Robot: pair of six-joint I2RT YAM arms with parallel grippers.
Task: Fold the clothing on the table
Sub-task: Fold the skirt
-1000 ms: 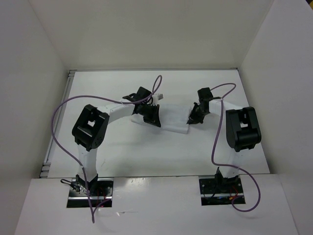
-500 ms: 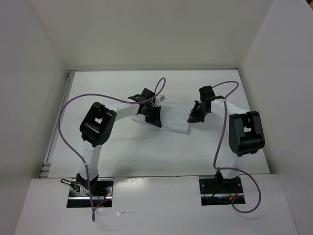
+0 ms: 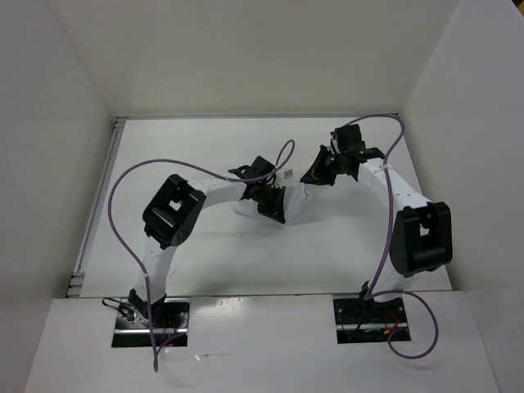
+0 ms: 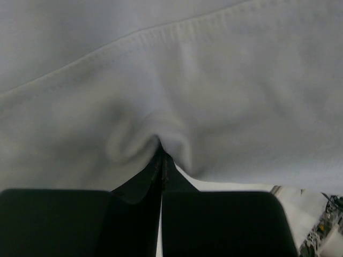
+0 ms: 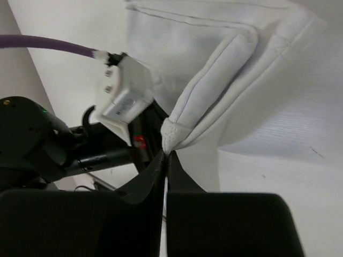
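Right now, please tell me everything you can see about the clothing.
The clothing is plain white, thin, soft cloth with a stitched hem line and no print. It is gathered small near the middle of the table. The left gripper is shut on a puckered fold of it; the right gripper is shut on a rolled, hemmed corner.

The clothing [image 3: 296,199] lies near the middle of the table [image 3: 188,147], between the two grippers. The left gripper [image 3: 277,209] is at its near-left side, the right gripper [image 3: 313,170] at its far-right side.
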